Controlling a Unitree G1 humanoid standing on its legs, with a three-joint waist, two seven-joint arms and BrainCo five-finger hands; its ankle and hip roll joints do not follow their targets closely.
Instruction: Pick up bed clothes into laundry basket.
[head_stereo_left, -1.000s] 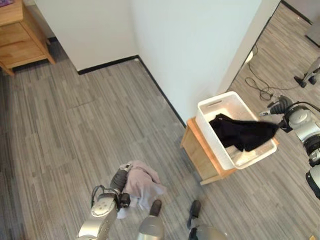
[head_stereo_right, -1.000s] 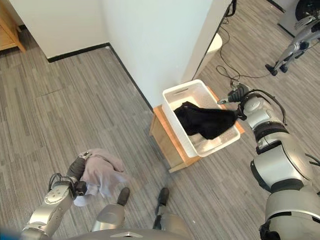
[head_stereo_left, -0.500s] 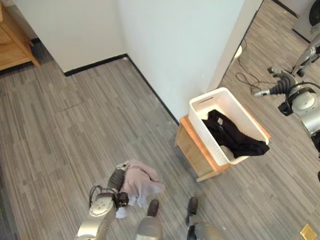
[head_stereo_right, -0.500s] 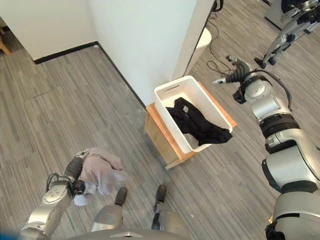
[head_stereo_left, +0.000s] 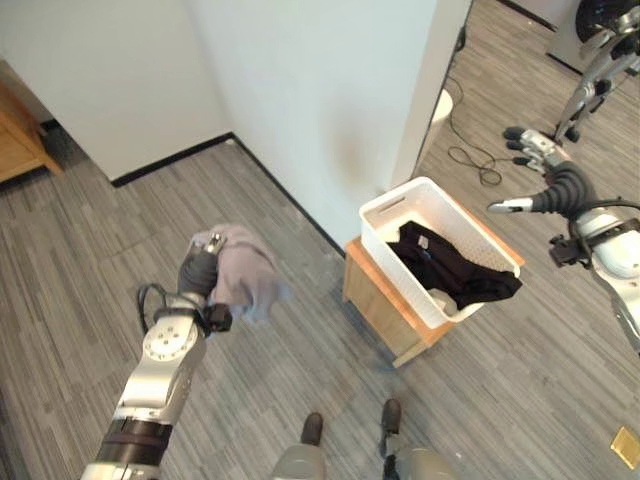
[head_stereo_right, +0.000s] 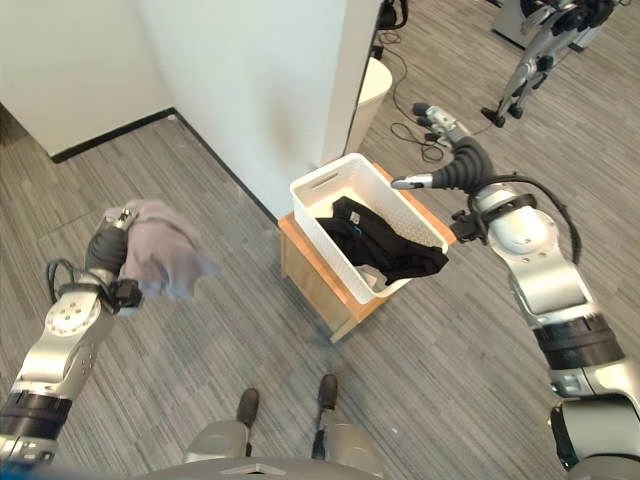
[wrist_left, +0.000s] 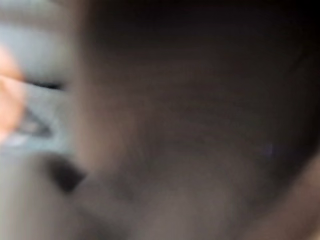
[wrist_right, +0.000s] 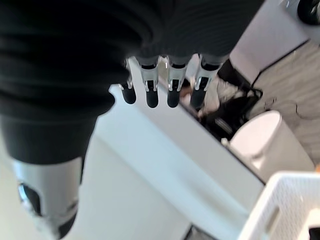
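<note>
My left hand (head_stereo_left: 200, 268) is raised above the floor, shut on a pale pinkish-grey garment (head_stereo_left: 243, 279) that hangs from it, left of the basket. The same cloth (wrist_left: 190, 125) fills the left wrist view up close. The white laundry basket (head_stereo_left: 398, 210) stands on a low wooden stand (head_stereo_left: 375, 298) by the wall corner. A black garment (head_stereo_left: 450, 274) lies inside it, one end draped over the near rim. My right hand (head_stereo_left: 545, 178) hovers open to the right of the basket and above it, fingers (wrist_right: 150, 92) straight and holding nothing.
A white wall corner (head_stereo_left: 330, 100) rises just behind the basket. A white round bin (head_stereo_left: 440, 108) and a loose cable (head_stereo_left: 470, 155) lie beyond it. Another robot's legs (head_stereo_left: 595, 50) stand at the far right. A wooden cabinet (head_stereo_left: 18, 140) sits at the far left.
My left hand has lifted the pinkish garment from near the floor up into the air. My right hand has let go of the black garment, which has dropped into the basket, and has risen open.
</note>
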